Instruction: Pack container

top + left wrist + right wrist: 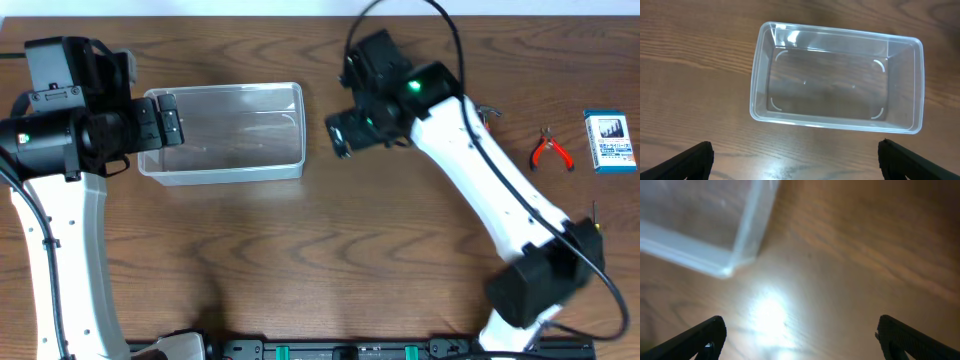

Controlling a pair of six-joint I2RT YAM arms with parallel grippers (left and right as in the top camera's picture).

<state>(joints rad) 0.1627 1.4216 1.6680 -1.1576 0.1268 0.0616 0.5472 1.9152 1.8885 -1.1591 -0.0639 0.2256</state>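
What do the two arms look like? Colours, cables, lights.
Both the left arm and the right arm have smooth white link shells, chunky black joint housings and black wrist ends. A green light glows near the right wrist, and a thin black cable loops out from it. The fingers are matte black, tapered wedges.

Overhead's evenly lit, sharp. Right wrist view's blurry, big glare blob on the bench (771, 314) around 7 o'clock. Left wrist: small highlight on container (792, 36), 11 o'clock.
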